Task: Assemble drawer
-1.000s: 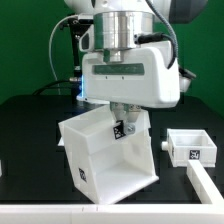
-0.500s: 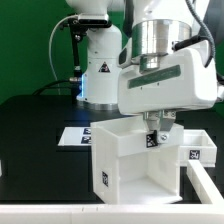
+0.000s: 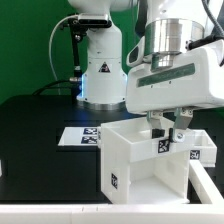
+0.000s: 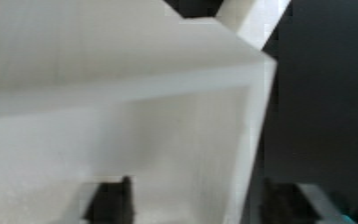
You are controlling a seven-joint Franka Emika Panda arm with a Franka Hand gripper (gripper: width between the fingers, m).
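Tool (image 3: pixel 166 128) part open over upper wall edge of casing (image 3: pixel 135 165); tray (image 3: pixel 203 152) near, on table (image 3: pixel 40 125).

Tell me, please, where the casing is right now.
In the exterior view, the casing is right of centre, between the marker board and the tray, under the gripper.

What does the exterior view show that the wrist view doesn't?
Exterior only: the whole open shape of the white cube-like plastic casing, the shallow white plastic tray at the exterior view's right, and the marker board lying behind the casing. Wrist only: a blurred close-up of one casing wall edge running between the two dark fingertips. Both: the casing, the pincer part open around its wall, and the black table.
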